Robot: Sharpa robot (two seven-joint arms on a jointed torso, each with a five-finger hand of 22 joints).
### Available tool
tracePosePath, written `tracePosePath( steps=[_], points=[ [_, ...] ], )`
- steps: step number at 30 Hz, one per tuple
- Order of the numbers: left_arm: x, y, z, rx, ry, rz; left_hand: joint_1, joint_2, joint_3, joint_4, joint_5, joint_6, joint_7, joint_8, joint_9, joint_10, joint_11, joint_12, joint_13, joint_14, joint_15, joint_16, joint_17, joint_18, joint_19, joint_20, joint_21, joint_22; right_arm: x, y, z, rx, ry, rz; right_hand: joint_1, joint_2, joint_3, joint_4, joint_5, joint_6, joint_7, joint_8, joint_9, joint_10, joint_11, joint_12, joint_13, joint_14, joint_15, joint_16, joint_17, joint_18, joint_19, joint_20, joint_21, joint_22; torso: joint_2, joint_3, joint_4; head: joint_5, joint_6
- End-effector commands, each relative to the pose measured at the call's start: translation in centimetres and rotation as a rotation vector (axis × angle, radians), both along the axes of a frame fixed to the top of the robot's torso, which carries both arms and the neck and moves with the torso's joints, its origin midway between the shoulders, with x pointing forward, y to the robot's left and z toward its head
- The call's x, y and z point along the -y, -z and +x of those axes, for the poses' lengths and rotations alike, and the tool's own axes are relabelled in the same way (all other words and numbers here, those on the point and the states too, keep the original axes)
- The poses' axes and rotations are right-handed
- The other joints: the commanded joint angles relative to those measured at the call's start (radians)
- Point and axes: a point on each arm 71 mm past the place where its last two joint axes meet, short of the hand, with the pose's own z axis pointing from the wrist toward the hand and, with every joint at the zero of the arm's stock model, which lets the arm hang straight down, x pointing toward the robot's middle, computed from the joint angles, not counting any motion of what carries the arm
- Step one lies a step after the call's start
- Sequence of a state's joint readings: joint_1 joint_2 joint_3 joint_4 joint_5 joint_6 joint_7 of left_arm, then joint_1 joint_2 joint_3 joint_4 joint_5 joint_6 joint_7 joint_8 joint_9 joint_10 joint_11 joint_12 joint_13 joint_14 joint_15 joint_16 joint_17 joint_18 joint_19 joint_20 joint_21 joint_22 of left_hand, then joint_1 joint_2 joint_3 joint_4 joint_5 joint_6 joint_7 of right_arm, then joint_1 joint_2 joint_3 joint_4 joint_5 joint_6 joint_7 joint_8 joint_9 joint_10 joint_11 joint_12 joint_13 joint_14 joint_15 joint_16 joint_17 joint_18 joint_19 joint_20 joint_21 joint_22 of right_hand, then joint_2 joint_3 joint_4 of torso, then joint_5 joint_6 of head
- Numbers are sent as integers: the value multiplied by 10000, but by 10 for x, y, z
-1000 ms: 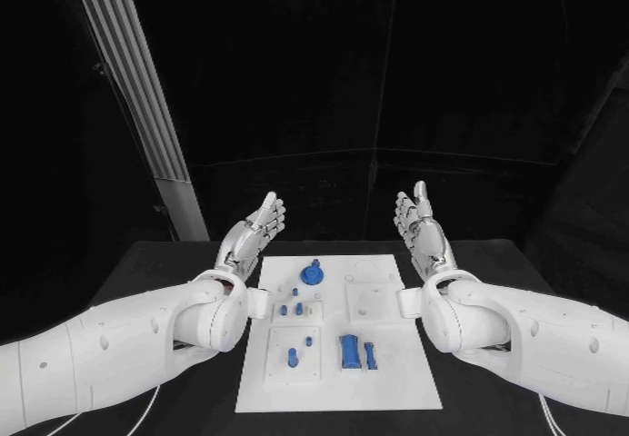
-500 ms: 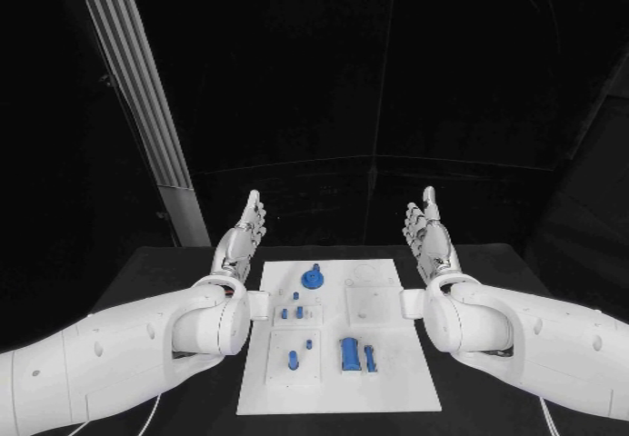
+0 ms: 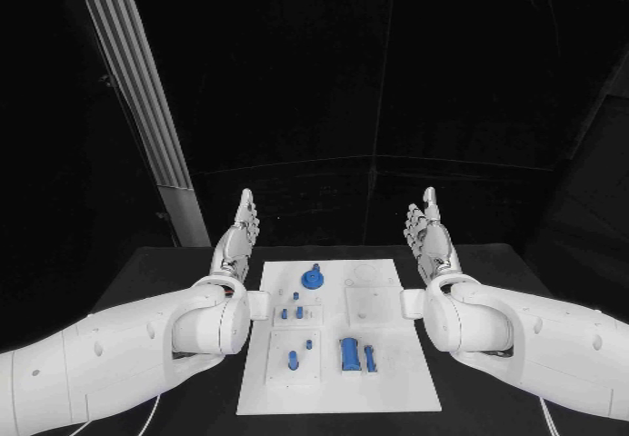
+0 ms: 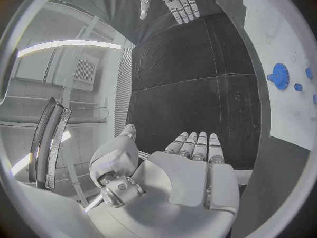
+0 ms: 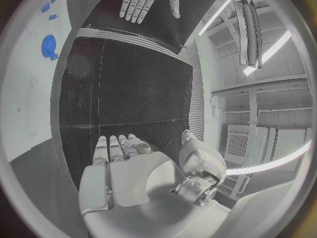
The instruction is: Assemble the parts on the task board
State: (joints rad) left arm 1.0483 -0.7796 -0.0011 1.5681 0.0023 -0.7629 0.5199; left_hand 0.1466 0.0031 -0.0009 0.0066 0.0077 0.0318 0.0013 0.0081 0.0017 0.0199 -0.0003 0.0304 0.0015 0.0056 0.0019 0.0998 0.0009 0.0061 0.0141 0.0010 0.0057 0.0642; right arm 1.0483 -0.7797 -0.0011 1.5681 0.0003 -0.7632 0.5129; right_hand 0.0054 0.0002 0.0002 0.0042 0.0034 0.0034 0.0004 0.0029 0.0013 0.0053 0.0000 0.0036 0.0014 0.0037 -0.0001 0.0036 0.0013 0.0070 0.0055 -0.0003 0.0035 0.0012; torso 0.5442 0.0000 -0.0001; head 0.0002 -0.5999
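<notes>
We see the board [image 3: 335, 381] lying flat in the middle of the desk [image 3: 144, 263], between our two arms. On it a blue gear [image 3: 312, 275] sits toward the far end, small blue pegs [image 3: 291, 311] lie around the middle, and a larger blue block [image 3: 350, 352] with a slim piece [image 3: 371, 357] just beside it lies nearer us. Our left robot hand [image 3: 236, 238] and right robot hand [image 3: 429, 238] are raised off the desk on either side of the board's far end, fingers straight and close together, holding nothing. We cannot tell which parts are seated and which are loose, so this posture fits either a pause ahead of picking parts or a rest after placing them. No step is visibly in hand.
</notes>
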Motion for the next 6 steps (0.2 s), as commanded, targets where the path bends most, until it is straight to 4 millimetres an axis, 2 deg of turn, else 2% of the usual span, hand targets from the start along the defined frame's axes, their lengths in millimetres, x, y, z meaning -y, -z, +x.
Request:
tracePosePath(
  steps=[1, 6],
  points=[
    [0, -1, 0, 42, -44, 35, -487, -31, 9, -66, -77, -318, -13, -81, -17, -199, 3, -304, -15, -56, -19, -998, -9, -61, -141, -10, -57, -642, 0, -2, 0, 98, 48, -19, -54, -2, -2, -42, -34, -34, -4, -29, -13, -53, 0, -36, -14, -37, 1, -36, -13, -70, -55, 3, -35, -12, 0, 0, 1, -2, -1],
    [0, -1, 0, 42, -44, 35, -608, -31, 9, -66, -77, -318, -13, -81, -17, -199, 3, -304, -15, -56, -19, -998, -9, -61, -141, -10, -57, -642, 0, -2, 0, 98, 48, -19, -54, -2, -2, -42, -34, -34, -4, -29, -13, -53, 0, -36, -14, -37, 1, -36, -13, -70, -55, 3, -35, -12, 0, 0, 1, -2, -1]
  ],
)
